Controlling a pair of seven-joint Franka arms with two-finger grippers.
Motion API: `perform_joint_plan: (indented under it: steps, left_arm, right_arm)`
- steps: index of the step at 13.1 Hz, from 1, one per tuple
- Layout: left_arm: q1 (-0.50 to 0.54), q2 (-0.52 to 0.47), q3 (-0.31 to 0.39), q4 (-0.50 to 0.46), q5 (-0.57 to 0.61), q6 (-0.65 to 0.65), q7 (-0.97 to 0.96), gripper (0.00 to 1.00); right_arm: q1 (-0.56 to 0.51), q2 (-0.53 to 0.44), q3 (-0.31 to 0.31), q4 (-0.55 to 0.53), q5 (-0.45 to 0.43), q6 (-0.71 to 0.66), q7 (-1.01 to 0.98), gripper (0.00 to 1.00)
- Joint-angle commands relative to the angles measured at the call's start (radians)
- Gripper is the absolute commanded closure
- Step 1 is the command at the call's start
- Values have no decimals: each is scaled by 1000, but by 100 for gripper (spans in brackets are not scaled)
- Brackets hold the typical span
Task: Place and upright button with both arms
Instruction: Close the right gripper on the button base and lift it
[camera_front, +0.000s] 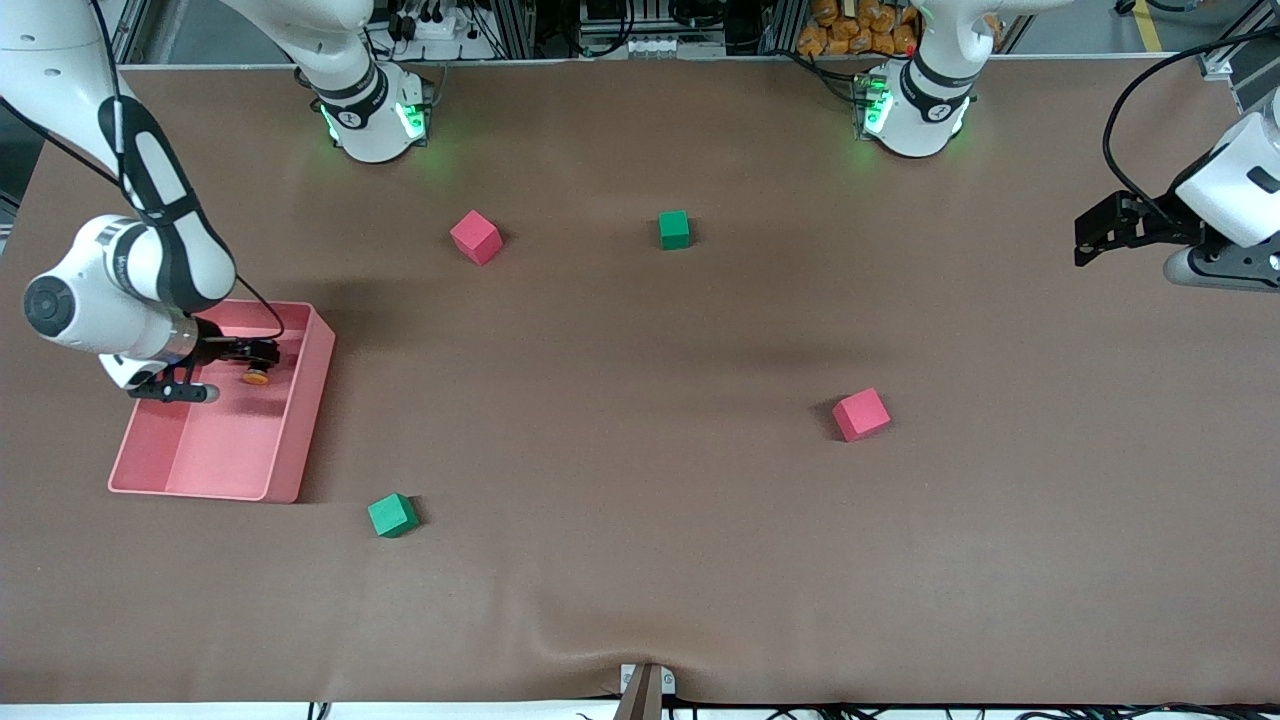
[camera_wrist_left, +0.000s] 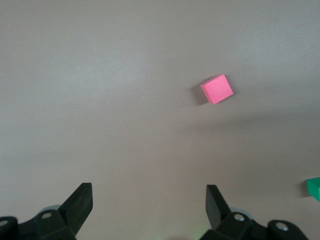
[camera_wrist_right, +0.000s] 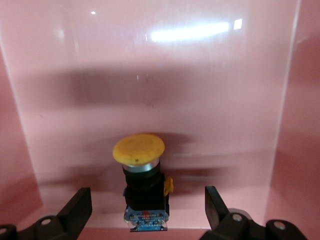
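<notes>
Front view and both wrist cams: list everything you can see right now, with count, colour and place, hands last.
Shallow pink plastic tray: one, pink, at the right arm's end of the table.
Small push-button with orange cap and black body: one, orange and black, lying in the tray between the right hand's fingers.
Red foam cubes: two, red; one near the right arm's base, one nearer the front camera toward the left arm's end.
Green foam cubes: two, green; one beside the first red cube, one nearer the camera than the tray.
Brown table cover: one, brown, under everything.
Right hand: black, open, low inside the tray around the button.
Left hand: black, open, waiting above the table's left-arm end.
</notes>
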Motion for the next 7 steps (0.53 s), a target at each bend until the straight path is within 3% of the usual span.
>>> perform_joint_plan:
  steps: [1,5,7]
  left_arm:
    - [5,11,-3,23,-5,-19,-11,0]
    - [5,11,-3,23,-5,-19,-11,0]
    - [5,11,-3,23,-5,-19,-11,0]
  right_arm:
    - [-23,-18,17,-34,-14,26,-4,0]
    - [-15,-15,17,-34,-14,24,2,0]
    - [-14,-16,17,-32,-14,15,-7,81]
